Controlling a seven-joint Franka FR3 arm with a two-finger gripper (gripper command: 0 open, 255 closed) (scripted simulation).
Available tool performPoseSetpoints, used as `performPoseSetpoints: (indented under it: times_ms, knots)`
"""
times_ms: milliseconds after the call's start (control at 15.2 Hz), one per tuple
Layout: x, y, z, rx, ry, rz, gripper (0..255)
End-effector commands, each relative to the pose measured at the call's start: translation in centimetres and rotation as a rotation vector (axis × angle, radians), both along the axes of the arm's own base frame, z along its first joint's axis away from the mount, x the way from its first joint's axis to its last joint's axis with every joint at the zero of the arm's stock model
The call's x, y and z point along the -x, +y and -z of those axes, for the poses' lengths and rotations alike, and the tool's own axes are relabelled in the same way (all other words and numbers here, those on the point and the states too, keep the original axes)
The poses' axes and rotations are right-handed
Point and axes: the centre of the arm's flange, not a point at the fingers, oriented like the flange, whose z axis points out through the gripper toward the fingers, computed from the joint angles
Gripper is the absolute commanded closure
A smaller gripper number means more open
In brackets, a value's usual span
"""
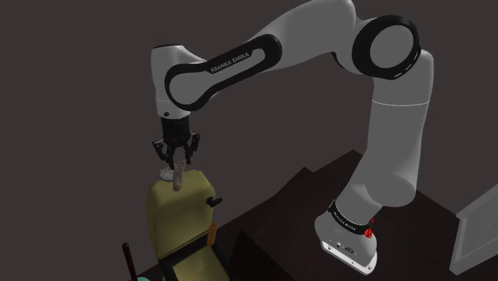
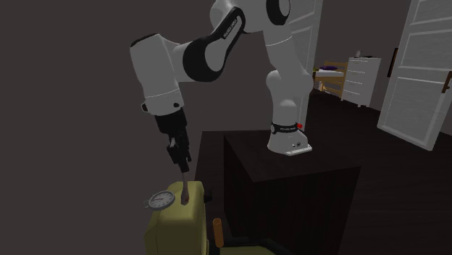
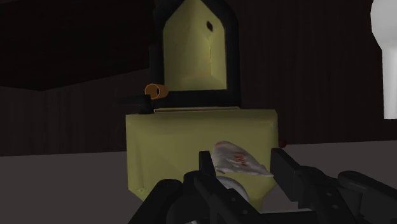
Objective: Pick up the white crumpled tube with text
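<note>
Shoulder view: the hand (image 1: pixel 179 160) is open around the white crumpled tube (image 1: pixel 179 180), which is at its 6 o'clock over the top of an olive chair (image 1: pixel 179 219). A round dial (image 1: pixel 166 172) sits at the tube's 9 o'clock.

Second exterior view: the tube (image 2: pixel 187 190) is below the hand (image 2: pixel 182 165). The dial (image 2: pixel 161 199) is at its 8 o'clock and the dark stand (image 2: pixel 290 188) at its 3 o'clock.

Wrist view: the tube (image 3: pixel 236 160) lies between the fingers (image 3: pixel 207 167), with the chair (image 3: pixel 191 146) behind it.

The olive-yellow padded chair (image 3: pixel 191 143) has a matt, smooth covering. At the chair's top edge, the white crumpled tube with red print (image 3: pixel 236 159) has a creased, faintly glossy skin. Above the chair, the white robot arm (image 1: pixel 395 120) has a smooth, glossy shell, and the all-black two-finger gripper (image 3: pixel 245 164) is matt.
</note>
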Motion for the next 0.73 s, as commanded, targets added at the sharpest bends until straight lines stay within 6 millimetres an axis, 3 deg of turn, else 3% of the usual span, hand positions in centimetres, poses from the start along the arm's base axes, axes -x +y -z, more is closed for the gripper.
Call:
performPoseSetpoints:
  times_ms: [0, 462, 660]
  knots:
    - [0.0, 0.0, 0.1, 0.000, 0.000, 0.000, 255]
    - [0.0, 0.0, 0.1, 0.000, 0.000, 0.000, 255]
    - [0.0, 0.0, -1.5, 0.000, 0.000, 0.000, 255]
